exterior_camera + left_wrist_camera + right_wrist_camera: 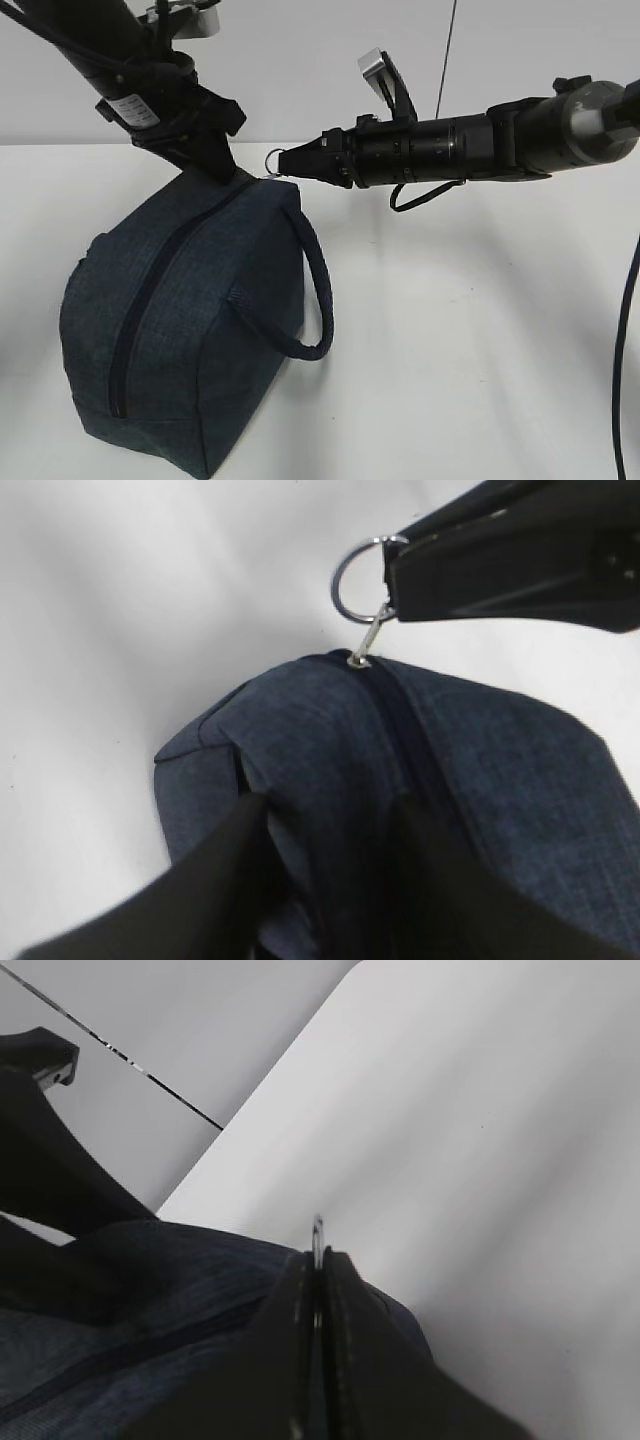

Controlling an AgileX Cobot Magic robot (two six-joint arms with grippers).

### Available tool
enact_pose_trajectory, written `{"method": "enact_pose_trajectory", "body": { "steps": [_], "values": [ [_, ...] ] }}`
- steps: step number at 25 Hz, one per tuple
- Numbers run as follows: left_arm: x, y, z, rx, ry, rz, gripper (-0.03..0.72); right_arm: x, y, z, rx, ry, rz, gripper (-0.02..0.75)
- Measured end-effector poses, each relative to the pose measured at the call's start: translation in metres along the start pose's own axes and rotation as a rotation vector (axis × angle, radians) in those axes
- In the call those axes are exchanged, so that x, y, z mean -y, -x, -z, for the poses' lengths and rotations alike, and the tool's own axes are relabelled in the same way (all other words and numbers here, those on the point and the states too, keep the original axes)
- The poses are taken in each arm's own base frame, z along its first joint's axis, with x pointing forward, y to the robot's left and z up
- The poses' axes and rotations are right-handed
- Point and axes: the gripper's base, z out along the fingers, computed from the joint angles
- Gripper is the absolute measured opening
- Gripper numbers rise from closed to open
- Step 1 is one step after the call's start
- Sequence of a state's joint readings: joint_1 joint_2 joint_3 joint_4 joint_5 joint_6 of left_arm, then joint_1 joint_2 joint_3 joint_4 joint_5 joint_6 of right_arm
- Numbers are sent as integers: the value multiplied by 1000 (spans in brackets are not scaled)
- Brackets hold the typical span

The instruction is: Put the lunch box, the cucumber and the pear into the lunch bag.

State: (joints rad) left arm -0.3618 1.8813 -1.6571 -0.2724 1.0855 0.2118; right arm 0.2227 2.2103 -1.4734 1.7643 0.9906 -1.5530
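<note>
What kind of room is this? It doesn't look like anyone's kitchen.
Most likely a robotics lab or test bench: a bare white table against a plain grey wall, two black robot arms, and one prop, a navy lunch bag whose ring pull the right end effector pinches.

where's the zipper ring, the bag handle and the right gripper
zipper ring (pixel 360 580): left wrist view, on its silver rim.
bag handle (pixel 322 290): exterior view, on the loop's outer bend.
right gripper (pixel 283 163): exterior view, at the fingertips pinching the ring.

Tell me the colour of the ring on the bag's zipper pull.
Silver. The ring pull shows best in the left wrist view, pinched by the right gripper.
</note>
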Motion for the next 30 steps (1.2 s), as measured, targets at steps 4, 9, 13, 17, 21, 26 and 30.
{"method": "enact_pose_trajectory", "body": {
  "steps": [4,9,13,17,21,26,30],
  "values": [
    [0,0,0,-1,0,-8,60,0,0,0,0,2,0,18],
    [0,1,0,6,1,-14,15,0,0,0,-3,2,2,18],
    [0,2,0,26,5,-15,13,0,-1,0,-14,4,8,18],
    [1,3,6,51,8,-20,13,-1,-2,0,-22,8,7,18],
    [3,4,13,77,12,-26,12,-1,-3,0,-30,9,1,18],
    [4,4,20,95,17,-31,11,-1,-4,0,-39,8,-4,18],
    [5,4,24,109,21,-38,11,0,-3,0,-38,-3,-8,18]
  ]
}}
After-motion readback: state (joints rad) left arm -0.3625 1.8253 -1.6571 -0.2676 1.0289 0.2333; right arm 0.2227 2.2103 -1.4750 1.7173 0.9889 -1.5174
